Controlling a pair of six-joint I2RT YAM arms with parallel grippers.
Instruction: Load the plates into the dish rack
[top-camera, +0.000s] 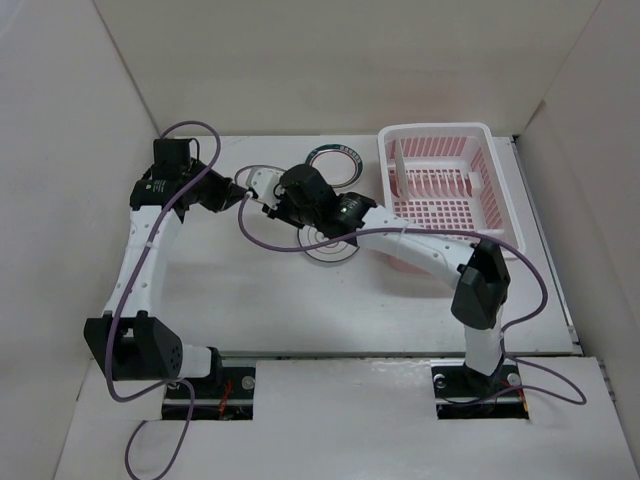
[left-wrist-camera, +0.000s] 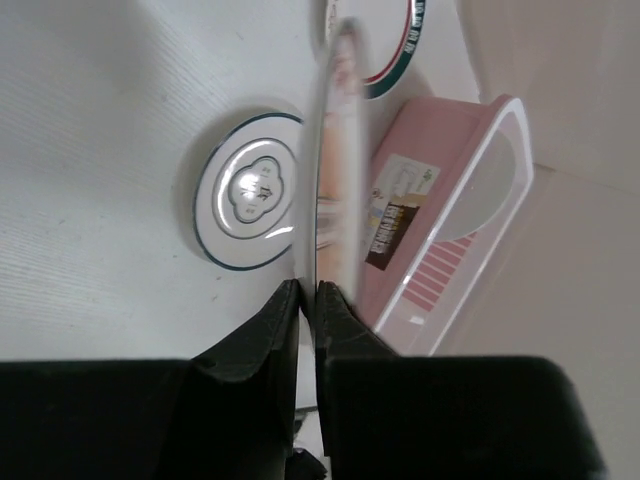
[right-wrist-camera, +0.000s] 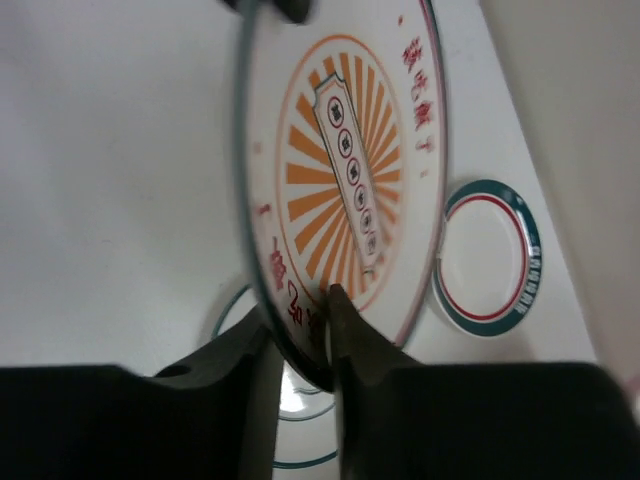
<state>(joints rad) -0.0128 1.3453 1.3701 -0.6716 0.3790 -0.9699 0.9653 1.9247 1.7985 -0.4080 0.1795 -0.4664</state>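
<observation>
Right tool sat nearest the lens in its own wrist view, one black finger on each face of the sunburst plate, clamped on the near rim. The plate was held on edge, clear of the bench. Orange rays surrounded a long central panel with a column of small dark marks. Red characters ran along the border at upper right and lower left; I could not read them.

Left tool was pinched tight on the same plate's far rim. From that wrist the plate ran edge-on straight up from the fingers. The two tools met left of the dish rack.

Ringed plate lay flat on the bench under the held one, with a small unreadable emblem at its centre. Green-banded plate lay flat farther back, just beside the rack; the lettering on its band was too small to read. The rack's pink side wall carried a sticker with green and brown print, illegible. An upright plate stood in the rack's left end.
</observation>
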